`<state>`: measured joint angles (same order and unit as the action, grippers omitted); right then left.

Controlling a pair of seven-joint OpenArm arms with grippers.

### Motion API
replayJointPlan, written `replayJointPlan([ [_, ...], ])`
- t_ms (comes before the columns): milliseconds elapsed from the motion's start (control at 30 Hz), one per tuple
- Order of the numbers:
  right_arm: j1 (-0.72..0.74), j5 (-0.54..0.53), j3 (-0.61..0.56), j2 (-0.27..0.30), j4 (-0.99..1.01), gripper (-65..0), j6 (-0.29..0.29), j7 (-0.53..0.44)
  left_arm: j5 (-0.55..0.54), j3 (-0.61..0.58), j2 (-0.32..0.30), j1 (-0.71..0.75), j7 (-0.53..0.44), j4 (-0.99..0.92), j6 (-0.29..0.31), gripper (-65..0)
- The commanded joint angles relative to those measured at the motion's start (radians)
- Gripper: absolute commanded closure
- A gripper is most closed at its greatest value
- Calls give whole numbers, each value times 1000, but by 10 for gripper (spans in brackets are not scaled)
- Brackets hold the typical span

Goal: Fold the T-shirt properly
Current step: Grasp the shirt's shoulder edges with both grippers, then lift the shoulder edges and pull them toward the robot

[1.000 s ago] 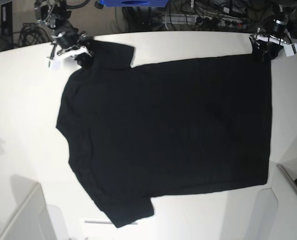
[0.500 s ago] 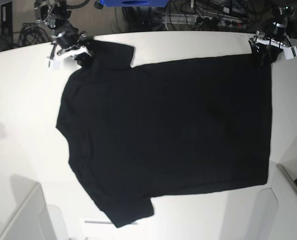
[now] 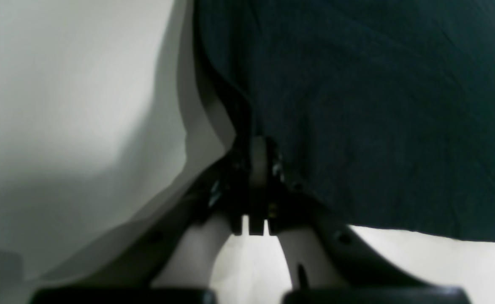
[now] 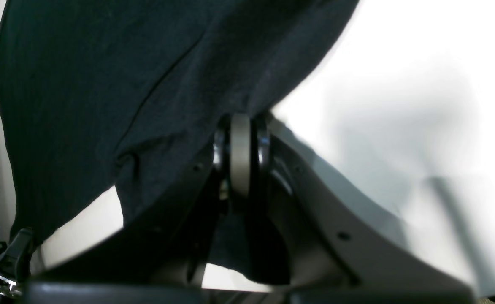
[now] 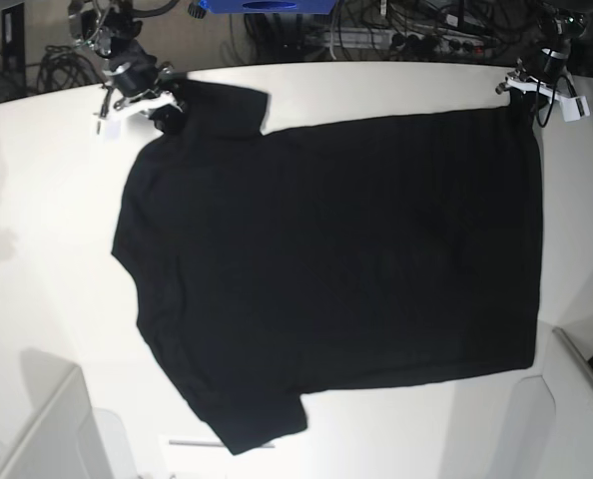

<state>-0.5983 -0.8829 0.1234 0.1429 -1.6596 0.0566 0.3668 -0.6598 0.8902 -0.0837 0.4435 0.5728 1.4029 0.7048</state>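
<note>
The black T-shirt [image 5: 336,259] lies spread flat on the white table [image 5: 47,230], with its sleeves toward the left and its hem toward the right. My left gripper [image 5: 529,95] is at the far right hem corner. In the left wrist view it [image 3: 258,154] is shut on the edge of the cloth [image 3: 378,105], which rises a little off the table there. My right gripper [image 5: 163,108] is at the far left sleeve. In the right wrist view it [image 4: 241,137] is shut on the cloth [image 4: 104,84].
A white box [image 5: 47,429] stands at the near left corner and a pale tray edge [image 5: 576,364] at the near right. Cables and a power strip [image 5: 376,35] lie beyond the table's far edge, by a blue object [image 5: 267,5].
My left gripper has shut on the hem corner. The right gripper and the rest of the shirt have not moved.
</note>
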Motion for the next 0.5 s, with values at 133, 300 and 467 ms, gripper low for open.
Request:
replayJointPlan([
  [133, -68, 41, -6, 4, -46, 0, -53, 42, 82, 4, -24, 18, 36, 6, -7, 0],
  [300, -94, 41, -6, 25, -47, 0, -53, 38, 96, 4, -26, 39, 33, 23, -7, 0],
  [467, -133, 41, -6, 28, -64, 0, -53, -12, 97, 4, -26, 73, 31, 85, -7, 0],
])
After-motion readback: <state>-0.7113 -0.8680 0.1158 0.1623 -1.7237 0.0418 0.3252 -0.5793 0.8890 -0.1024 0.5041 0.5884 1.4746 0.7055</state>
